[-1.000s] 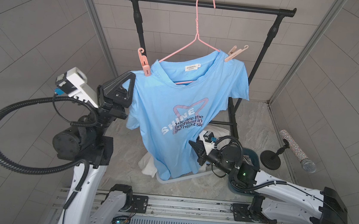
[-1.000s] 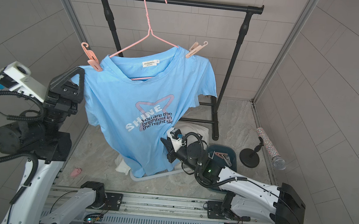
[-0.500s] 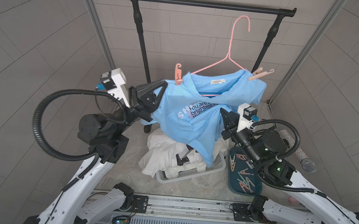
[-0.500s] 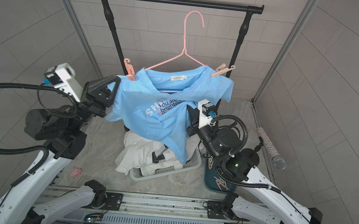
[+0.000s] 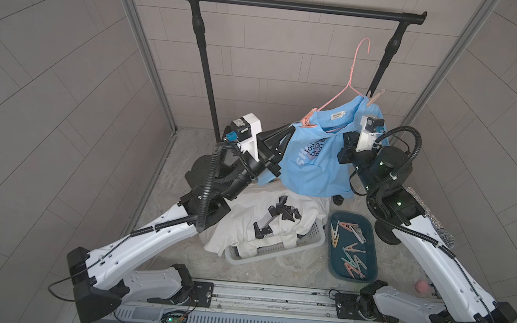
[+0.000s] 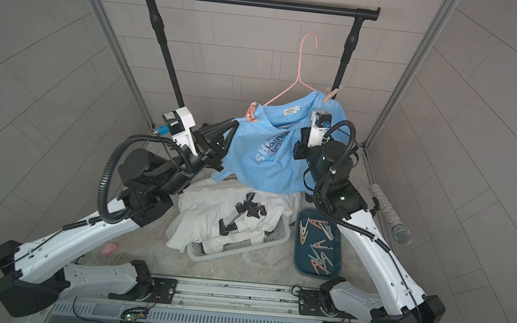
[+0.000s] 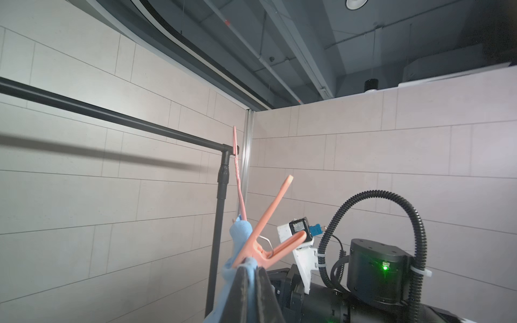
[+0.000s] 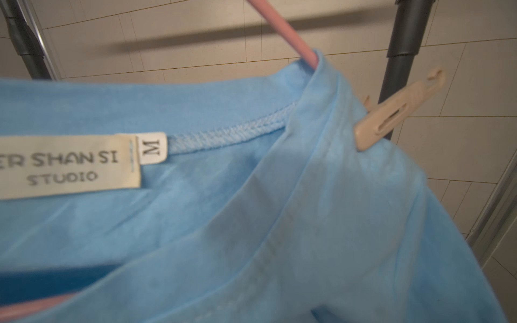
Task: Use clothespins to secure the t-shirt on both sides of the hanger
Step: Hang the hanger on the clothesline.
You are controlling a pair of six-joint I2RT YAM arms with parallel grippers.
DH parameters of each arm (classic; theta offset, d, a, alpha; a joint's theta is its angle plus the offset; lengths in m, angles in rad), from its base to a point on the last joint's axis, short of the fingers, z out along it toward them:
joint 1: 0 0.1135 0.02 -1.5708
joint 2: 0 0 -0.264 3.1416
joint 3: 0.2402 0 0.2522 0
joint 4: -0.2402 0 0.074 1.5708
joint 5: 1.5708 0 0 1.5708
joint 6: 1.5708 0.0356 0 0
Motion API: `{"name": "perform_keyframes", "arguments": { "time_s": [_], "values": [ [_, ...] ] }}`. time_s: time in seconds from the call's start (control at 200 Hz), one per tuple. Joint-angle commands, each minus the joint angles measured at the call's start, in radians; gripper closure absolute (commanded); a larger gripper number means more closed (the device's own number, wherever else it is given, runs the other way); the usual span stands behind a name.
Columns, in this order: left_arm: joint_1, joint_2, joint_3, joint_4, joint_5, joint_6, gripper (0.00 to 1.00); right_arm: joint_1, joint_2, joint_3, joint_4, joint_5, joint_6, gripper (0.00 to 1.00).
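Left gripper (image 7: 251, 275): fingers pressed together, pinching blue t-shirt (image 5: 311, 170) at shoulder edge. Salmon clothespin (image 7: 254, 250) clamped on same shoulder, just above fingertips, handles splayed upward.

Right gripper (image 5: 345, 146): jaws closed, tips buried against shirt's other side; hold on fabric not discernible. Beige clothespin (image 8: 391, 114) clipped on shoulder just beyond it.

Pink hanger (image 8: 293, 39) inside collar, tilted, hook well below rack bar (image 5: 298, 6), apart from it.

Spare clothespins (image 5: 352, 265) in teal tray (image 5: 364, 253), below right gripper.
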Motion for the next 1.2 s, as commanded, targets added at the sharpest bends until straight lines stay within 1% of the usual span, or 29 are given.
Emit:
{"name": "perform_keyframes", "arguments": {
  "time_s": [0.0,0.06,0.115,0.205,0.325,0.4,0.46,0.605,0.711,0.841,0.921,1.006,1.086,1.196],
  "values": [
    [-0.052,0.016,0.06,0.095,-0.166,0.176,1.0,-0.041,0.022,0.052,0.05,-0.059,0.073,1.0],
    [-0.067,0.017,0.062,0.101,-0.181,0.21,1.0,-0.053,0.047,0.068,0.041,-0.078,0.086,1.0],
    [-0.069,0.006,0.069,0.071,-0.189,0.224,1.0,-0.057,0.064,0.078,0.035,-0.087,0.096,1.0],
    [-0.075,-0.029,0.067,0.007,-0.21,0.209,1.0,-0.058,0.08,0.08,0.038,-0.118,0.116,1.0],
    [-0.101,-0.099,0.026,-0.005,-0.225,0.193,1.0,-0.055,0.091,0.074,0.041,-0.188,0.145,1.0],
    [-0.109,-0.122,0.036,-0.049,-0.241,0.175,1.0,-0.056,0.107,0.072,0.04,-0.201,0.152,1.0],
    [-0.111,-0.119,0.042,-0.051,-0.246,0.185,1.0,-0.056,0.122,0.076,0.035,-0.199,0.146,1.0],
    [-0.111,-0.032,0.074,-0.001,-0.241,0.238,1.0,-0.059,0.15,0.099,0.048,-0.131,0.102,1.0],
    [-0.11,0.064,0.132,0.059,-0.283,0.261,1.0,-0.083,0.181,0.142,0.046,-0.111,0.083,1.0],
    [-0.115,0.165,0.187,0.16,-0.34,0.272,1.0,-0.123,0.223,0.189,0.074,-0.104,0.085,1.0],
    [-0.124,0.221,0.22,0.215,-0.361,0.304,1.0,-0.145,0.255,0.222,0.081,-0.101,0.086,1.0],
    [-0.125,0.272,0.238,0.292,-0.341,0.332,1.0,-0.162,0.291,0.258,0.085,-0.114,0.088,1.0],
    [-0.133,0.309,0.249,0.341,-0.352,0.338,1.0,-0.169,0.314,0.281,0.091,-0.124,0.093,1.0],
    [-0.148,0.326,0.249,0.389,-0.351,0.376,1.0,-0.173,0.324,0.284,0.109,-0.136,0.099,1.0]
  ]
}}
